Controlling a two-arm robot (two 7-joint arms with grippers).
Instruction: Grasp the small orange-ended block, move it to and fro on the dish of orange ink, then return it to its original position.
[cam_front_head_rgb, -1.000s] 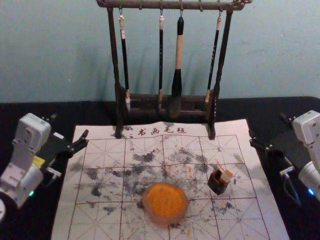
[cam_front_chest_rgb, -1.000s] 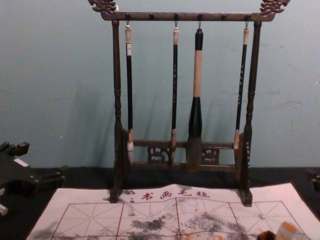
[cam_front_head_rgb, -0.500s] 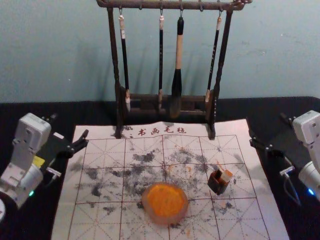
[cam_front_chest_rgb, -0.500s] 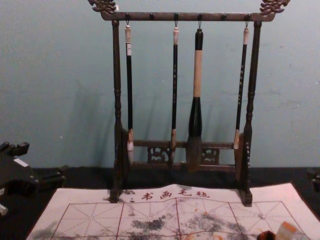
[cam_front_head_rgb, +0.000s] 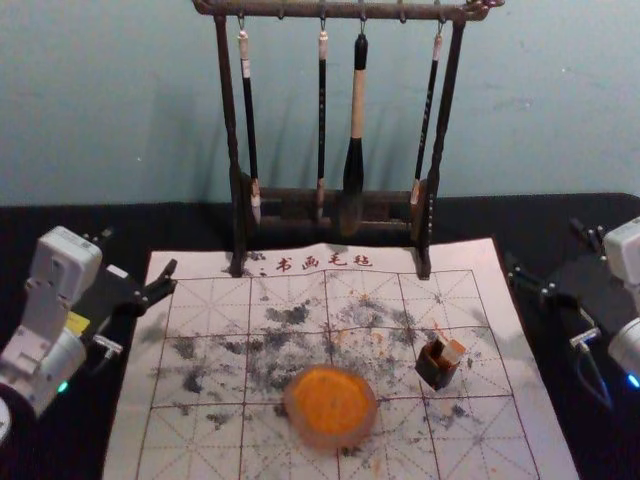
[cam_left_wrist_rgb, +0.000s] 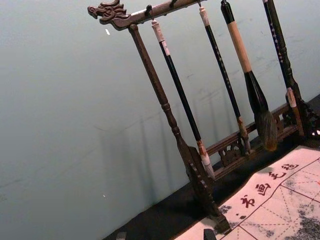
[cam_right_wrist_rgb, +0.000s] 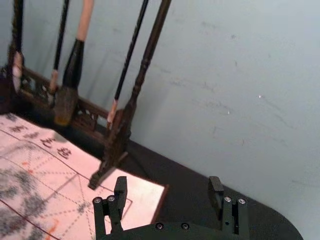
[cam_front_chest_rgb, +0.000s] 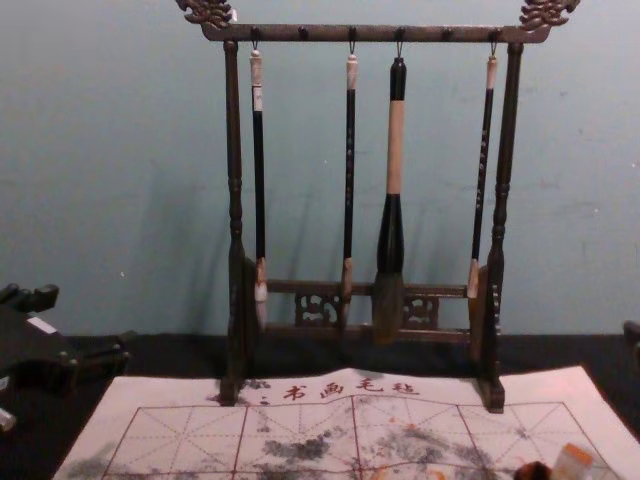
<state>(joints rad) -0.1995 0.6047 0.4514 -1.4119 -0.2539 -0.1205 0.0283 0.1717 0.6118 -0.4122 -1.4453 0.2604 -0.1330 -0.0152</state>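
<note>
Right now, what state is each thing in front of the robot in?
Small orange-ended block: leaning in the dark square pot.
Round orange-ink dish: uncovered.
White gridded mat: spread out, ink-stained.
Dark wooden rack: upright, four brushes hanging.
Left end effector: open, empty.
Right end effector: open, empty.

Whitish arms (cam_front_head_rgb: 62, 265); black right claw (cam_front_head_rgb: 543, 244), silver screws (cam_right_wrist_rgb: 159, 226); probably a cable (cam_front_head_rgb: 594, 384).

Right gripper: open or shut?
Open: the right gripper has its fingers wide apart in its wrist view, nothing held between them.
</note>
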